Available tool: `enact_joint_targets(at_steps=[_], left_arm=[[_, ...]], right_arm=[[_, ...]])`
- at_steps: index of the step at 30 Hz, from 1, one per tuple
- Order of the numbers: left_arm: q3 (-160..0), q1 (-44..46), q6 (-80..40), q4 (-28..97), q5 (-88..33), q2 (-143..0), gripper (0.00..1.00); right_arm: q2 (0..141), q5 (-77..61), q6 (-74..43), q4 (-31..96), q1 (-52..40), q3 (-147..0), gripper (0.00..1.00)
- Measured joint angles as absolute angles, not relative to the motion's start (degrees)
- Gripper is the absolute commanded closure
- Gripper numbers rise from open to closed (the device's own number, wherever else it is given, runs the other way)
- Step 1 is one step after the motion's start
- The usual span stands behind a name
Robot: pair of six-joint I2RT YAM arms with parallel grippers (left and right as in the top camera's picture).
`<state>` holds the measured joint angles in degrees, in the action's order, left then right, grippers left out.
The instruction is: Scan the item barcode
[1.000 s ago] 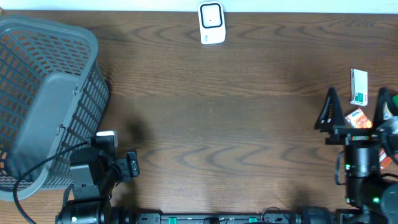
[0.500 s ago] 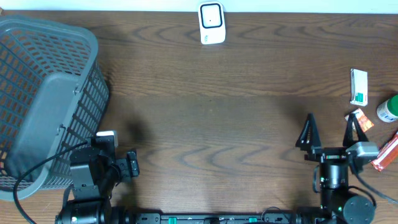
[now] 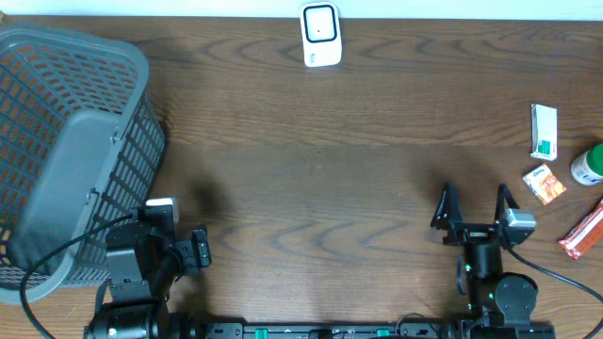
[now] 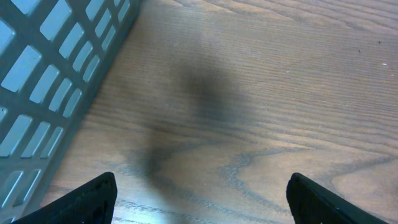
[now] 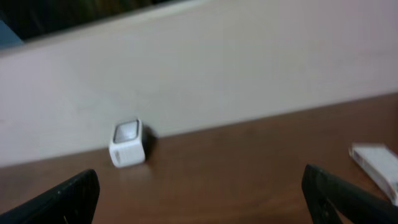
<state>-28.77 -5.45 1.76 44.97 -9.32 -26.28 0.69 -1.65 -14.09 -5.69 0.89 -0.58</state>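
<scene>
Nothing was held. The right gripper (image 3: 474, 194) was seen with its jaws spread wide above the bare table (image 3: 330, 169). The left gripper (image 4: 202, 200) was likewise spread and empty, just beside the grey basket (image 3: 57, 141).

The goods to be scanned were grouped at the table's right edge, well apart from the white scanner (image 3: 320, 36) at the far edge. They were a white-and-green carton (image 3: 544, 131), a small orange packet (image 3: 545, 184), a green-capped bottle (image 3: 588, 166) and a red sachet (image 3: 584, 231). Which one was meant could not be told, and no barcode could be made out on any of them.

The orange packet lay nearest the right gripper. It was judged light, thin and soft, so it would likely buckle or slide on the wood. It would best be pinched across its narrow width, close to the table.

The carton was judged light but stiff, and its two long faces would be the surest hold. A gentle squeeze would be wanted so the card was not crushed.

The bottle looked rounder and more slippery, and was judged better gripped around its body than by its cap
</scene>
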Motion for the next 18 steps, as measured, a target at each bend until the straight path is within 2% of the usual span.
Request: enact_joint_targets(at_steps=[6, 18], left_arm=[[-28.77, -5.45, 1.76, 44.97, -9.32, -26.28, 0.12], [-28.77, -5.45, 1.78, 44.99, -9.32, -26.28, 0.12]], right_arm=[[0.67, -1.63, -14.06, 3.49, 0.89, -0.43, 0.01], [0.86, -1.48, -14.06, 4.01, 0.89, -0.38, 0.01]])
